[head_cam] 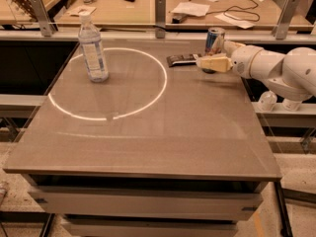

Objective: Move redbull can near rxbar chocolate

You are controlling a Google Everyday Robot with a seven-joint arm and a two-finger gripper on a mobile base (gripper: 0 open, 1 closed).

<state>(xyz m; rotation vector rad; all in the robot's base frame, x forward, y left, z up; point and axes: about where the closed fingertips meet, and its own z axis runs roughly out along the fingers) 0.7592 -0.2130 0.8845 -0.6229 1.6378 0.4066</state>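
Observation:
The redbull can (215, 37), blue and silver, is at the far right of the table, slightly tilted. My gripper (213, 54) reaches in from the right and is open around the can, with one cream finger (212, 63) across the front of its base and the other behind it. The bottom edge of the can shows below the front finger. The rxbar chocolate (181, 59), a flat dark bar, lies on the table just left of the can and gripper, almost touching them.
A clear plastic water bottle (93, 48) stands at the far left, on a white circle marked on the table (148, 142). A rail with metal posts (159, 9) runs along the back edge. Behind it is a desk with papers and cables.

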